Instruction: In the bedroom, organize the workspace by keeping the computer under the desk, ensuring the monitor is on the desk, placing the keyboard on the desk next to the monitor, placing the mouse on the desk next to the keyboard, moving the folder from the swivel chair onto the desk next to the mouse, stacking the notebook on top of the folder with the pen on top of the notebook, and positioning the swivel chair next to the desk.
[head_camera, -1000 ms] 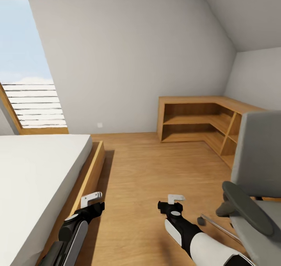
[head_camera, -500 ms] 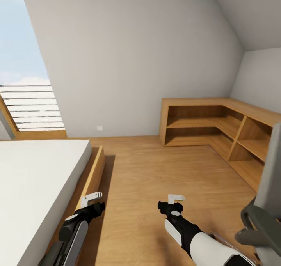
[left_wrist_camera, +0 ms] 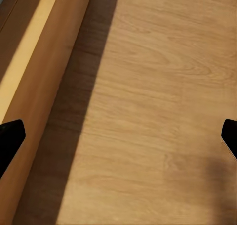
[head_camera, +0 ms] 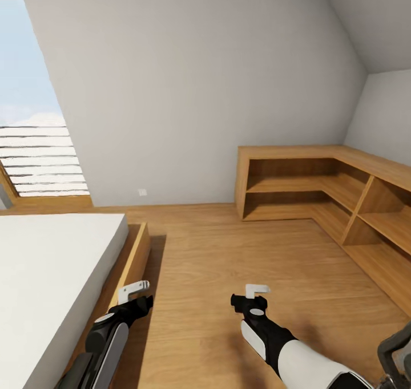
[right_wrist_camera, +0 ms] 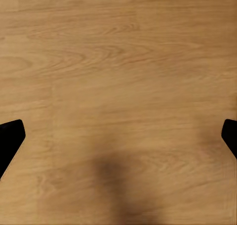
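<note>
A: The swivel chair (head_camera: pixel 397 352) was a sliver of dark frame at the lower right corner of the head view; the seat and anything lying on it could not be seen. Going left to right: the bed (head_camera: pixel 51 275) with its wooden frame on the left, then the left end effector (head_camera: pixel 135 290) low over the plank floor (head_camera: pixel 228 263), then the right end effector (head_camera: pixel 258 290), then the corner shelf unit (head_camera: pixel 319 178) against the far wall, then that bit of chair.

B: And the end effectors, were they holding anything?

A: No. Both were spread apart and empty. In the left wrist view the dark fingertips (left_wrist_camera: pixel 11 138) stood at opposite edges with bare floor and the bed frame between them; in the right wrist view the fingertips (right_wrist_camera: pixel 10 136) stood the same way over nothing but floor.

B: So which arm was nearer the chair?

A: The right one, plainly. The chair lay off to the right of and behind the right end effector, well apart from the left. Neither pointed at it; both faced ahead toward the wall. I judged that the base would need to turn to the right before anything could be reached.

B: The tabletop?

A: Nothing in view told me which way it lay.
</note>
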### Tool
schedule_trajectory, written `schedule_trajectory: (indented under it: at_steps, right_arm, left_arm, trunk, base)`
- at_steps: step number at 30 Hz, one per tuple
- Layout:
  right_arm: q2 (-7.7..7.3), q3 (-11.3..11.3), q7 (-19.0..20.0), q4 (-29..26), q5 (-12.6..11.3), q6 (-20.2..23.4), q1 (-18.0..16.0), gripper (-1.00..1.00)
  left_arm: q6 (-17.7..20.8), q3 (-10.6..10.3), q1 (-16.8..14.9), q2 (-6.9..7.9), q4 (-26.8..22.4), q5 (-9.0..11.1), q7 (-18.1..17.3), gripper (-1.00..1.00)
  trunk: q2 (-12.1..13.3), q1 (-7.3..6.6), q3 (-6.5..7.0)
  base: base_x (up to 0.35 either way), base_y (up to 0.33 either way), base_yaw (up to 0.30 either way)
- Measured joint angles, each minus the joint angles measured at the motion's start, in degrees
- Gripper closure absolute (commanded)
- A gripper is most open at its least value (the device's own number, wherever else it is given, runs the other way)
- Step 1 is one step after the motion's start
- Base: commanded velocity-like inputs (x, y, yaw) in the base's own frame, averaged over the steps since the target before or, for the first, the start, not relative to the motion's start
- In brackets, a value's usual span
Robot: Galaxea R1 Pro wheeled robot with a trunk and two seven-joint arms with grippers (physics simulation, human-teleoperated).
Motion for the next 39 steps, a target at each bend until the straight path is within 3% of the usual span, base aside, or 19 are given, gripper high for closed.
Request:
schedule_trajectory:
  at_steps: [39]
  right_arm:
    - [-0.33,-0.1,0.0,-0.2,0.8,-0.3,0.0,-1.00]
  left_arm:
    - [0.0,0.0,0.0,0.00,0.1,0.1,0.0,-1.00]
  trunk:
    - [0.0,0.00,0.00]
  base:
    - [0.322,0.000,0.000]
